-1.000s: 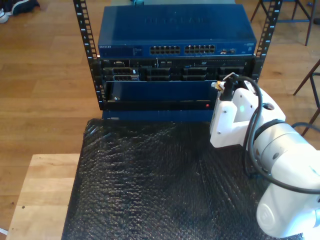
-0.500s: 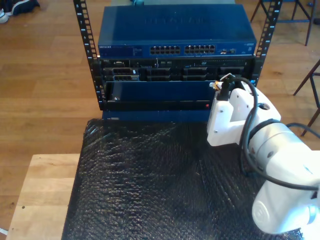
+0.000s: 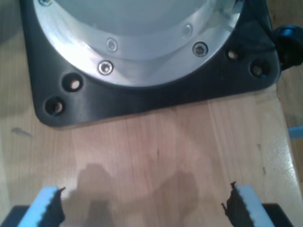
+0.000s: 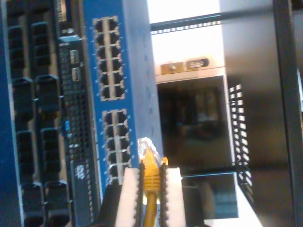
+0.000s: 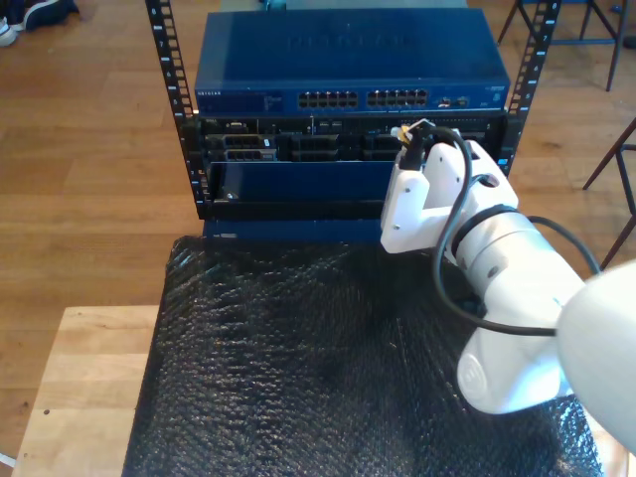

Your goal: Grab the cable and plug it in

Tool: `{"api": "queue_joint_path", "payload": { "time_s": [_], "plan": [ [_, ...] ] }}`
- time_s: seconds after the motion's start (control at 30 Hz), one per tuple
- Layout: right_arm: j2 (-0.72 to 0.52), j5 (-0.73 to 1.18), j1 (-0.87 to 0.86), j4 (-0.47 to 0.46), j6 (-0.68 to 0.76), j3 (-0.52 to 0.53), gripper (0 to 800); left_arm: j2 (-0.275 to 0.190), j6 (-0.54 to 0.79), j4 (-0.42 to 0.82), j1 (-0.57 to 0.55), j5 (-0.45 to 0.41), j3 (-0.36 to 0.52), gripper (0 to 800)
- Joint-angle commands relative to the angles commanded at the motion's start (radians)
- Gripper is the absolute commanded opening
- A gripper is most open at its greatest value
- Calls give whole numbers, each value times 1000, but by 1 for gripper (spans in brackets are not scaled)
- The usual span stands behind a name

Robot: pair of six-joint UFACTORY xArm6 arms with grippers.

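Two claws are showing in the pictures. The second claw [image 4: 150,189] is gripping the cable [image 4: 151,177] between its pale pads [image 4: 129,194], with the yellow boot and the clear plug [image 4: 146,147] sticking out past the fingertips. The plug tip is hanging just before the port rows of the blue switch [image 4: 125,71], near the lower block of ports, not yet inside any port. In the exterior view, the white second arm [image 5: 497,268] is reaching from about 4 o'clock toward the rack [image 5: 348,149], and the cable tip [image 5: 405,131] is sitting just below the switch's front, around 1 o'clock of the picture centre. The first claw [image 3: 142,208] is standing released, jaws wide apart with nothing between them, over the wooden worktop [image 3: 165,142] near a black base plate [image 3: 156,101].
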Motion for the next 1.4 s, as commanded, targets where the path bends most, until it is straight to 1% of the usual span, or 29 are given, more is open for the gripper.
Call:
{"api": "queue_joint_path", "payload": {
  "time_s": [0.17, 0.27, 0.5, 0.57, 0.67, 0.87, 0.97, 1.13, 1.4],
  "plan": [
    [31, -43, 0, 9, 0, -14, 0, 0, 0, 0, 0, 0, 0, 800],
    [54, -66, 0, 37, 0, -18, 0, 0, 0, 0, 0, 0, 0, 800],
    [135, -120, -3, 58, -8, -80, 0, 0, 0, 0, 0, 0, 0, 800],
    [164, -130, -2, 103, -20, -106, 0, 0, 0, 0, 0, 0, 0, 800],
    [203, -152, 3, 172, -80, -140, 0, 0, 0, 0, 0, 0, 0, 800],
    [255, -226, 14, 198, -104, -199, 0, 0, 0, 0, 0, 0, 0, 800],
    [275, -230, 32, 245, -114, -221, 0, 0, 0, 0, 0, 0, 0, 800],
    [311, -232, 54, 331, -170, -264, 0, 0, 0, 0, 0, 0, 0, 800],
    [350, -233, 72, 377, -178, -298, 0, 0, 0, 0, 0, 0, 0, 800]
  ]
}}
